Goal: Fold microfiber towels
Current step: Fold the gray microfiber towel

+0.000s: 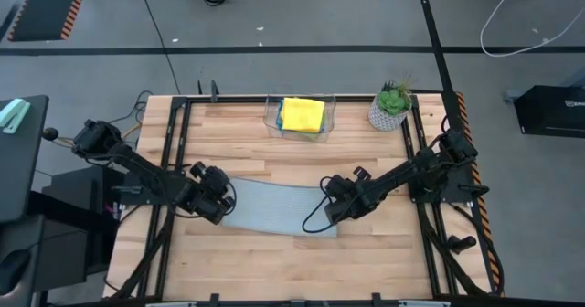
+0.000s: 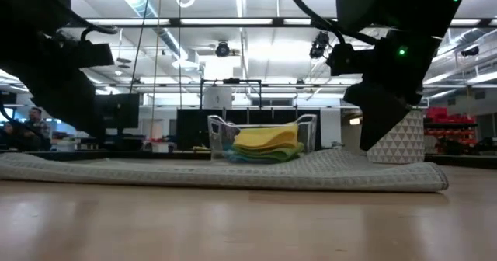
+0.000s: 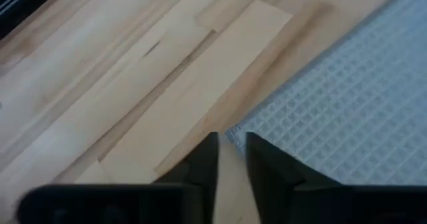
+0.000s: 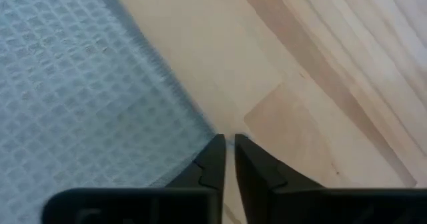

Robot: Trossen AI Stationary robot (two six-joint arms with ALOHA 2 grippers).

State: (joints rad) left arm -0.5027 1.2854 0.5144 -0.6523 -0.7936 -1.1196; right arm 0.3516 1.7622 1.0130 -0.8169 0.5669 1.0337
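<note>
Grey towel [image 1: 279, 208] flat, long axis left-right between slightly parted left gripper [image 1: 222, 204] and right gripper [image 1: 335, 208].

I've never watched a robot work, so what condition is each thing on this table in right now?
Grey towel: lying flat, folded to a strip.
Yellow towel: folded, atop the stack in the clear bin.
Left gripper: slightly open at the grey towel's corner.
Right gripper: slightly open at the opposite corner.
Potted plant: upright.
</note>
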